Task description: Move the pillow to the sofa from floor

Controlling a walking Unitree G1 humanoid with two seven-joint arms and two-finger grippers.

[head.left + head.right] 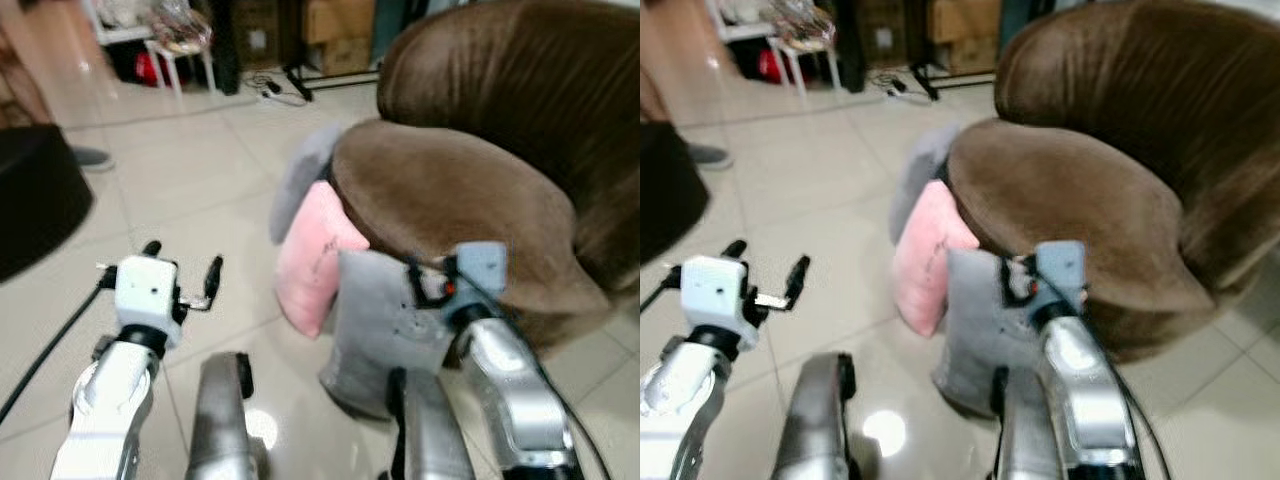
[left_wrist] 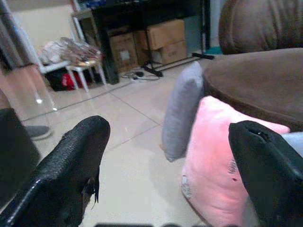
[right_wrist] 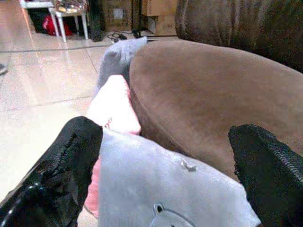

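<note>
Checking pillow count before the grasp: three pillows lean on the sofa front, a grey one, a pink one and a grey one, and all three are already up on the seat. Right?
Not on the seat. The far grey pillow, the pink pillow and the near grey pillow all stand on the tiled floor, leaning against the front of the brown sofa, as the left eye view shows. The rest holds.

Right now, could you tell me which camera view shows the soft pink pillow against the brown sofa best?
The left eye view: the soft pink pillow appears nearly whole, leaning on the brown sofa. The left wrist view crops its lower edge behind a finger; the right wrist view hides much of it behind the grey pillow.
</note>
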